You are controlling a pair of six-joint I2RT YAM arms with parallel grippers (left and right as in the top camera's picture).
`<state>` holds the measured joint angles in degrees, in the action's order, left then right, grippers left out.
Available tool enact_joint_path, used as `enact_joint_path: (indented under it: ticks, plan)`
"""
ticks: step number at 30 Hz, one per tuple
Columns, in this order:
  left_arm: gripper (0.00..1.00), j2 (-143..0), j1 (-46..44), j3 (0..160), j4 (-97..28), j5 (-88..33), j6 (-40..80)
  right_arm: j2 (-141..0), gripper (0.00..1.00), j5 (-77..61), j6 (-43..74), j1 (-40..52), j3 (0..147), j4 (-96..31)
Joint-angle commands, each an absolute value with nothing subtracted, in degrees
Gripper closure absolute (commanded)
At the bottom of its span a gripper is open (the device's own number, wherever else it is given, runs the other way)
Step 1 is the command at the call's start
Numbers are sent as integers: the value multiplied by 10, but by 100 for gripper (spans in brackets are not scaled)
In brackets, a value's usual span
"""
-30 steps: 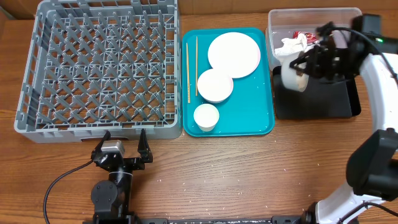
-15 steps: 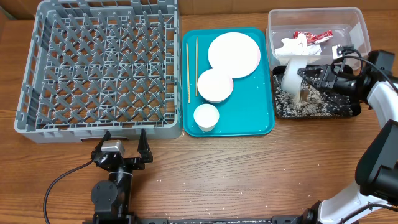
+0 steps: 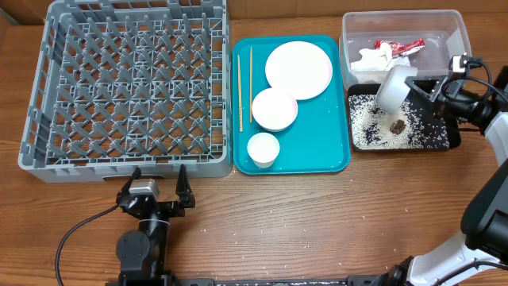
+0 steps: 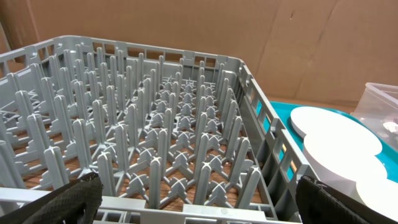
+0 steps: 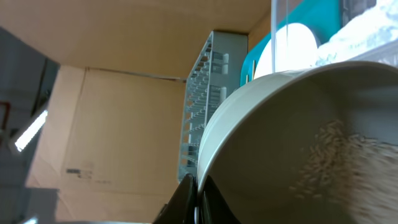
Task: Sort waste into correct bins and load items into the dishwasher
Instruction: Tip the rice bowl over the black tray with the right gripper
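Note:
My right gripper point(image 3: 421, 88) is shut on the rim of a white bowl point(image 3: 394, 87) and holds it tilted on its side over the black tray point(image 3: 439, 141). Rice grains point(image 3: 370, 127) and a small brown lump point(image 3: 395, 125) lie in that tray. In the right wrist view the bowl point(image 5: 292, 143) fills the lower right of the frame with a few grains stuck inside, its rim pinched by my fingers point(image 5: 194, 186). The clear tub point(image 3: 444, 36) holds the red wrapper point(image 3: 399, 46) and white napkin point(image 3: 373, 57). My left gripper point(image 3: 155, 193) is open and empty in front of the grey dish rack point(image 3: 127, 163).
A teal tray point(image 3: 333, 155) between rack and bins carries a flat plate point(image 3: 298, 69), a bowl point(image 3: 274, 108), a small cup point(image 3: 263, 148) and chopsticks point(image 3: 244, 86). The left wrist view shows the rack's pegs point(image 4: 155, 124) and the plates point(image 4: 336, 134) at right.
The bowl was tipped over the black tray and rice with the brown lump fell into it. The right gripper then shifted right and back with the bowl. The left arm stayed still.

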<state>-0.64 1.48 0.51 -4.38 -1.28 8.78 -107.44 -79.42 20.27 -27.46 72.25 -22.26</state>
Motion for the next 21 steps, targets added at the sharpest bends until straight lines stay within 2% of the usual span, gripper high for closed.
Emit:
enact_joint_path:
  ticks: [1, 10, 21]
  plan:
    - [0, -3, 12, 3, -44, -11, 77, -1077, 96, -811, 323, -274, 723, -203]
    - [0, -3, 12, 3, -44, -11, 77, -1077, 96, -811, 442, -274, 723, -148]
    - [0, -3, 12, 3, -44, -11, 77, -1077, 96, -806, 455, -277, 723, -80]
